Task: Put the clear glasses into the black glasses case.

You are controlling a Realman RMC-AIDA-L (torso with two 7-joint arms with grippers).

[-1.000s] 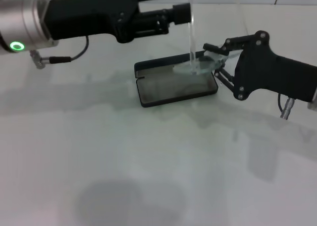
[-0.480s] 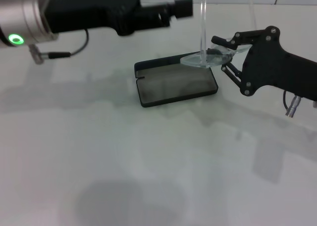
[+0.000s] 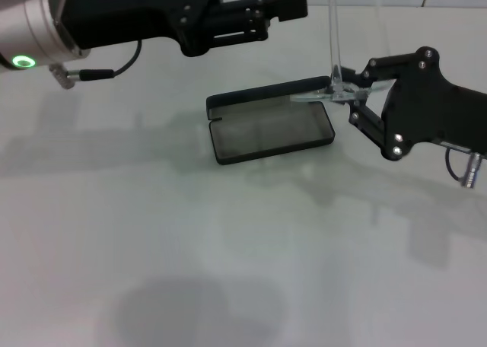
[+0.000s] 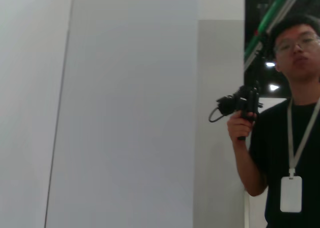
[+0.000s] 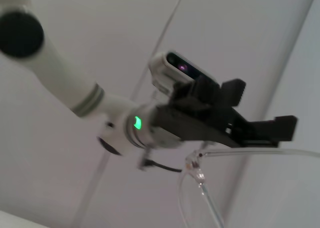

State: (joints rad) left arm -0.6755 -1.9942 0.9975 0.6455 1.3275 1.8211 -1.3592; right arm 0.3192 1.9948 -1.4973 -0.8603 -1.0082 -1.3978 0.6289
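Observation:
The black glasses case (image 3: pixel 268 130) lies open on the white table, grey lining up, its lid (image 3: pixel 262 96) standing along the far side. My right gripper (image 3: pixel 344 90) hovers just past the case's right end, shut on the clear glasses (image 3: pixel 323 96). The lens hangs roughly level above the case's right far corner and the thin temple arms (image 3: pixel 333 27) point straight up. In the right wrist view the clear glasses (image 5: pixel 192 188) fill the lower part, with my left gripper (image 5: pixel 262 108) beyond them. My left gripper (image 3: pixel 293 3) is raised behind the case, open and holding nothing.
The white table (image 3: pixel 228 271) stretches toward me in front of the case. The left wrist view faces a pale wall (image 4: pixel 125 113) and a person (image 4: pixel 285 138) holding a small camera.
My right gripper has carried the glasses up and to the right, from over the case's right half to just past its right end. My left gripper has drifted slightly right.

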